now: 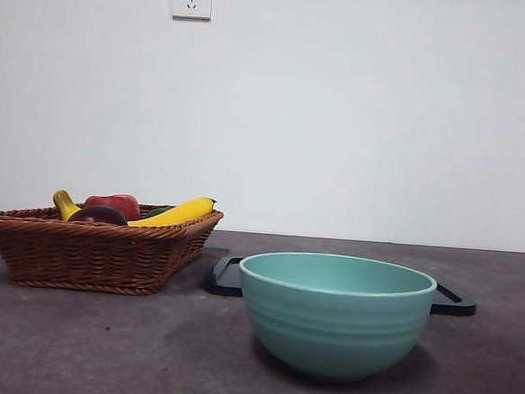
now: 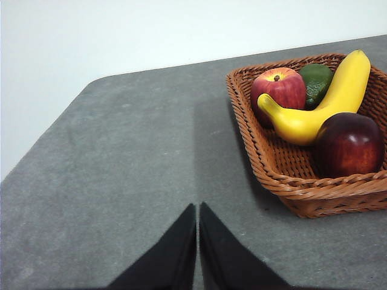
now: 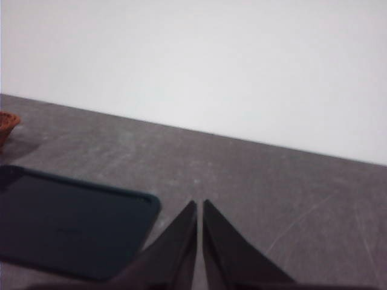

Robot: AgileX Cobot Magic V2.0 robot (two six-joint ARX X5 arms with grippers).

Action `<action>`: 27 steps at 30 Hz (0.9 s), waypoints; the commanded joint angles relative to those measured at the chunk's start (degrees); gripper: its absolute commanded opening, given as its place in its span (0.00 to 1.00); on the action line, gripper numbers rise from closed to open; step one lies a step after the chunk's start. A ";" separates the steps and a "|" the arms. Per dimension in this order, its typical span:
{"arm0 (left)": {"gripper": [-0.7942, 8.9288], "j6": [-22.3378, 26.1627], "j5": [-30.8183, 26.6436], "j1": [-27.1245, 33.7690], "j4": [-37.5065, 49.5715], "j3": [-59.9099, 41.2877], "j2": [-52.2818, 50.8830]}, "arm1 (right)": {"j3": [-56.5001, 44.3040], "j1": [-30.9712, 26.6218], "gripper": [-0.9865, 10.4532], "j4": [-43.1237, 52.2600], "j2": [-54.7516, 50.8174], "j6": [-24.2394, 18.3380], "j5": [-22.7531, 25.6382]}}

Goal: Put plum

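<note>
While basketed, plum untouched.

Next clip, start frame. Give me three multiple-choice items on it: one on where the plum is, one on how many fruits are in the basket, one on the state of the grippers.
1. Where is the plum?
A. In the teal bowl
B. In the wicker basket
C. On the dark tray

2. How many fruits lie in the wicker basket?
A. Two
B. Four
C. Six

3. How do the two grippers stand?
A. Both shut, holding nothing
B. Left shut on the plum
C. Both wide open

Answers:
1. B: the left wrist view shows the plum inside the basket, against the banana.
2. B: plum, banana, red apple and a green fruit are there.
3. A: the left gripper and the right gripper each show jaws pressed together over bare table, with nothing between them.
</note>
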 commanded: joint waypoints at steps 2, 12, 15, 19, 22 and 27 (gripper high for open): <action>0.09 0.00 -0.02 0.17 -0.44 -1.20 -0.11 | -1.92 0.37 0.09 0.74 -1.07 2.38 1.44; 0.09 0.00 -0.02 0.15 -0.44 -1.20 -0.11 | -2.45 0.44 0.09 -6.16 -1.05 3.06 2.64; 0.09 0.00 0.00 0.15 -0.44 -1.20 -0.11 | -2.45 0.44 0.09 -8.83 -1.05 3.06 2.69; 0.09 0.00 -0.02 0.15 -0.44 -1.20 -0.11 | -2.45 0.44 0.09 -10.49 -1.05 3.28 2.69; 0.09 0.00 -0.02 0.15 -0.44 -1.20 -0.11 | -2.45 0.44 0.09 -10.47 -1.05 3.43 2.82; 0.09 0.00 -0.02 0.15 -0.44 -1.20 -0.11 | -2.43 0.44 0.09 -9.49 -1.05 3.43 2.80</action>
